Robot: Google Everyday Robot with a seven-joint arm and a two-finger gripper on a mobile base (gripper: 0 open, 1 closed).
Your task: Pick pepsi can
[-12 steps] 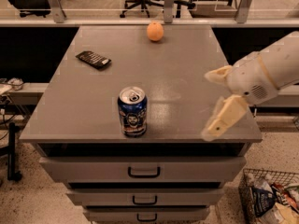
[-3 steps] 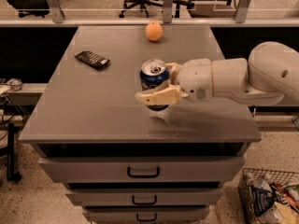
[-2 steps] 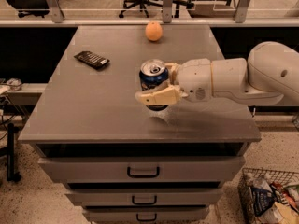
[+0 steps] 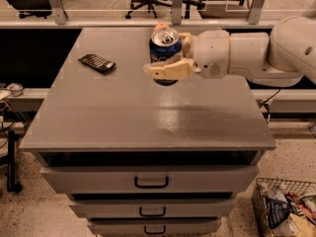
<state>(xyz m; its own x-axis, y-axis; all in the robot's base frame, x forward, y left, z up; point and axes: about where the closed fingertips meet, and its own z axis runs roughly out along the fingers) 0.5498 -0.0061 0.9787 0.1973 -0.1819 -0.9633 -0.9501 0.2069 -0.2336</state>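
The pepsi can [image 4: 164, 46], dark blue with a silver top and pull tab, is held upright in the air above the grey cabinet top [image 4: 123, 112]. My gripper [image 4: 170, 53] comes in from the right on a white arm and is shut on the can, one cream finger [image 4: 168, 70] in front of it and one behind. The can's lower part is hidden by the near finger. A faint shadow lies on the surface below.
A black wrapped snack bar lies at the left of the top. An orange is mostly hidden behind the can. Drawers [image 4: 150, 181] are below the front edge. A wire basket [image 4: 284, 209] of packets sits on the floor at right. Office chairs stand behind.
The can has been lifted off the cabinet top and now sits higher, in front of the orange. The gripper has closed on it.
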